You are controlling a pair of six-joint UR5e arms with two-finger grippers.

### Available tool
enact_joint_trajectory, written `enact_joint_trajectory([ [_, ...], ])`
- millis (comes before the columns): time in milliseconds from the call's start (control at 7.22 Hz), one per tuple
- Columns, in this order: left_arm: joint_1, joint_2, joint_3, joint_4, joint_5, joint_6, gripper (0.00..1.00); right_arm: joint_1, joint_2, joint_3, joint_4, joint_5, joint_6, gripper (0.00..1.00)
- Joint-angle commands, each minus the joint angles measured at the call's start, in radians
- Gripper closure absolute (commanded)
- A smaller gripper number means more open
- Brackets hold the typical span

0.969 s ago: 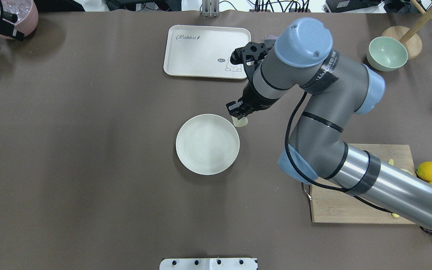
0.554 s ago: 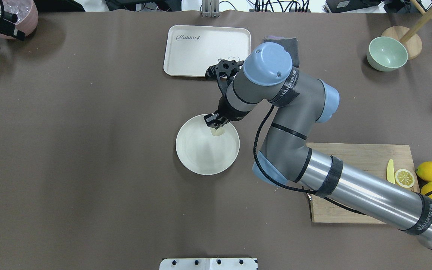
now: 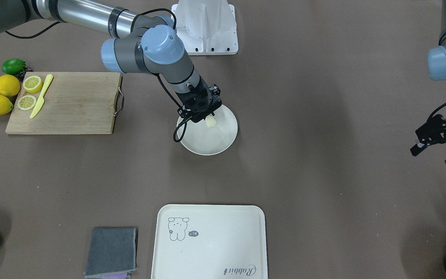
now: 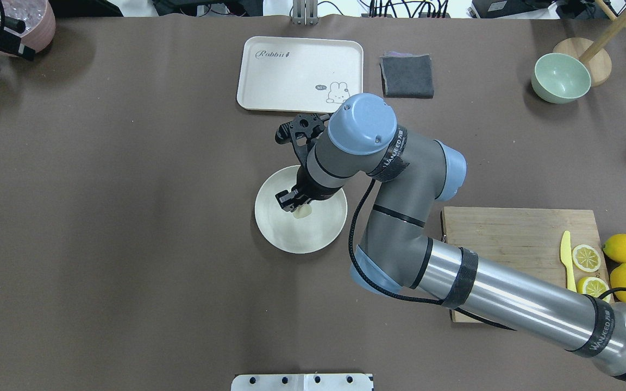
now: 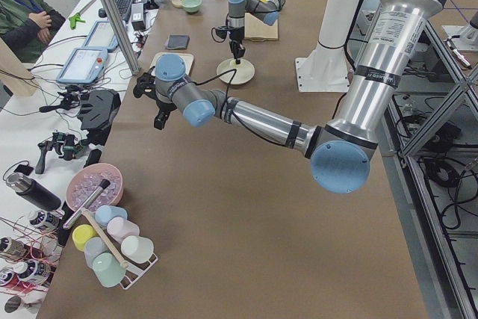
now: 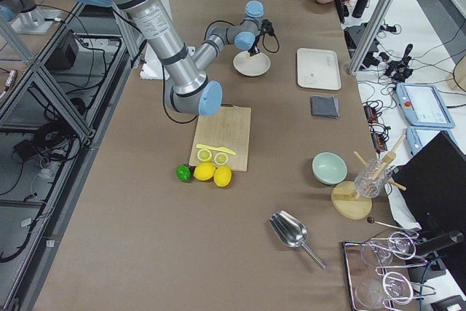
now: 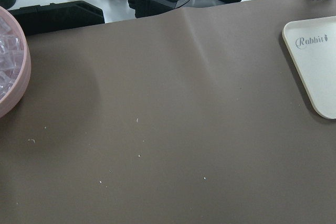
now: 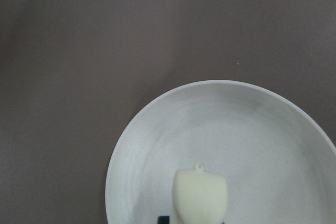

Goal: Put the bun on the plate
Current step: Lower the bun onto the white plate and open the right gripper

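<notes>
Saw the right pincer closed on the bun, with the pale lump gripped between its 2 fingers and sticking out past the tips. Found the bun over the inner part of the plate, well inside the rim. Could not tell whether it touched the plate's floor or hung just above it. Noticed the left pincer well apart, above the brown surface, fingers spread, holding nothing.
</notes>
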Motion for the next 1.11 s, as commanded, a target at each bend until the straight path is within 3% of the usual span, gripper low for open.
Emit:
enact_joint_trajectory([
  [0, 0.000, 0.004, -0.004, -0.003, 0.000, 0.001, 0.03, -0.006, -0.002, 0.002, 0.000, -0.003, 0.000, 0.00],
  [554, 0.000, -0.003, -0.004, -0.001, -0.002, 0.001, 0.02, 0.016, -0.007, 0.020, 0.000, 0.000, 0.005, 0.00],
  [969, -0.041, 0.002, 0.000, 0.022, -0.003, -0.002, 0.02, 0.175, -0.056, 0.032, -0.018, 0.022, -0.008, 0.00],
])
